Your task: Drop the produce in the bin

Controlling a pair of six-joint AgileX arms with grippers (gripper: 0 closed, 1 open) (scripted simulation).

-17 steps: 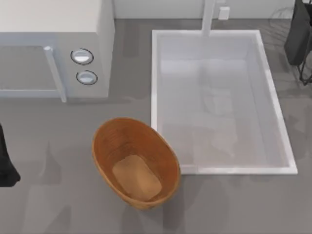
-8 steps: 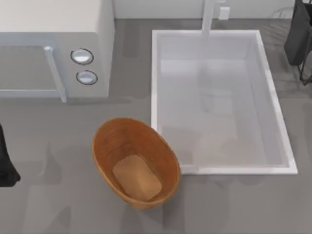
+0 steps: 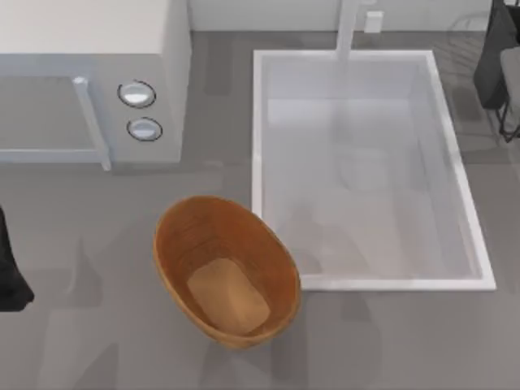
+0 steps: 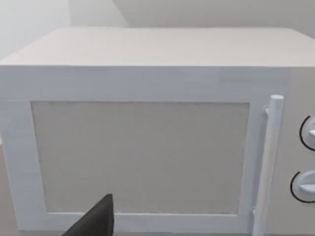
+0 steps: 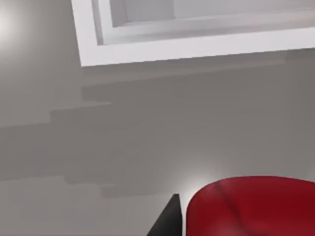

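Shadows in the sink (image 3: pixel 262 122) have shifted, so the right gripper (image 5: pixel 170 220), grip unclear, seems on the move with the produce (image 5: pixel 251 206) off a sink corner, the bin (image 3: pixel 175 244) at the counter's (image 3: pixel 406 341) front edge still empty; the left arm (image 3: pixel 8 276) sits parked at the left edge.

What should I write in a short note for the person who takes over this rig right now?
Left arm: parked at the table's left edge, facing the white microwave.
Right arm: at the table's far right corner; a small red produce item sits right at its gripper, above the grey table near the white rectangular sink. Whether it is gripped is unclear.
Oval brown ribbed basket: front centre of the table, beside the sink, nothing in it.
Done: no drop yet.
Left: bring the produce over the basket and release it.
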